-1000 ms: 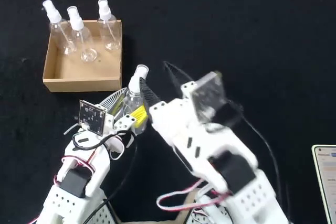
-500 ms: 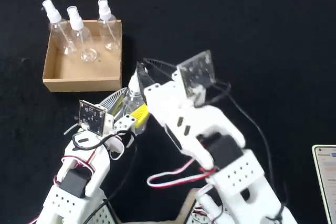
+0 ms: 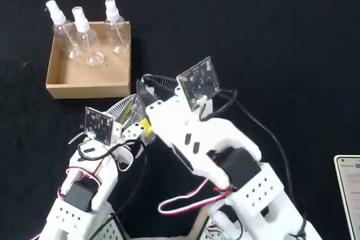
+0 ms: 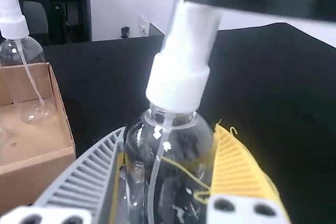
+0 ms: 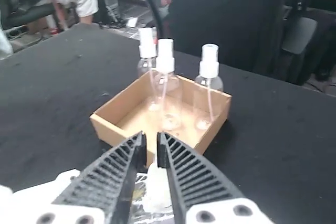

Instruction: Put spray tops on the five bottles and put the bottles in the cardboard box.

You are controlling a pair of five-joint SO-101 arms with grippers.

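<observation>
Clamps light, slippery clear plastic bottle (image 4: 168, 177) at belly with left gripper (image 4: 168, 129); holds right gripper shut near its white spray top (image 4: 181, 56). Thin-walled: squeeze gently.

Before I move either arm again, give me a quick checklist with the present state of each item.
1. Hold: left end effector clamped on the bottle: ok.
2. Grip: right end effector closed on the spray top: not yet.
3. Seating: spray top fully tightened on the neck: cannot tell.
4. Earlier work: the three bottles in the box capped and upright: ok.
5. Room: bare floor in the box's near half for another: ok.
</observation>
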